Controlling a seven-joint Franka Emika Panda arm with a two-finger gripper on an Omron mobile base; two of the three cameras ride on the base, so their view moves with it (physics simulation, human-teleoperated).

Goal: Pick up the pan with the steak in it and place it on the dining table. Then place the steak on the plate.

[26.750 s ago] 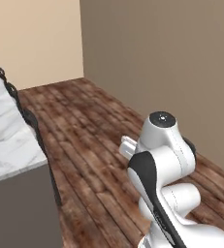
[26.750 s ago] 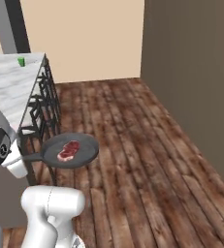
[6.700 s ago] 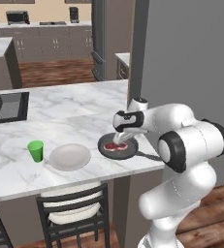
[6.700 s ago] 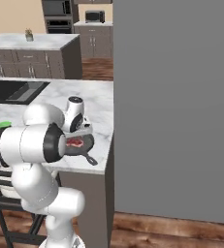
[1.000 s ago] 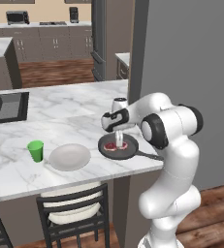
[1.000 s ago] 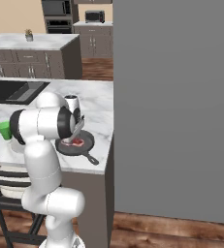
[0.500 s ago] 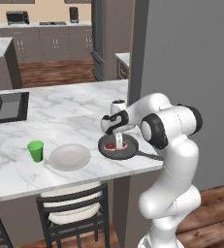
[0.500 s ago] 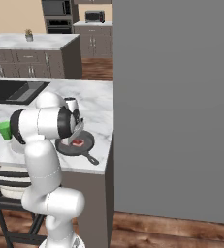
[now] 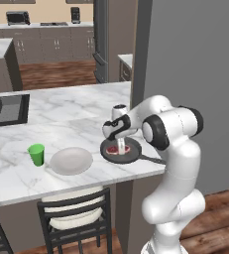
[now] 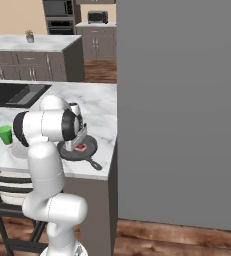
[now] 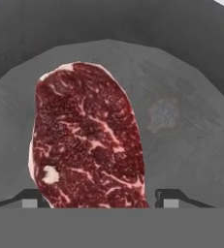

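Left base view: the gripper [image 9: 121, 146] points straight down into the pan [image 9: 122, 155], its fingers straddling the steak [image 9: 119, 149]; the pan rests on the dining table [image 9: 76, 106], with the plate [image 9: 71, 160] and a green cup [image 9: 36, 154] to the left of it.

Right base view: the gripper [image 10: 79, 142] hangs over the steak [image 10: 80, 147] in the pan [image 10: 85, 150].

Hand view: the fingertips [image 11: 177, 198] stand parted on either side of the steak [image 11: 87, 138], which lies flat on the pan floor [image 11: 181, 131]; whether they touch it cannot be told.
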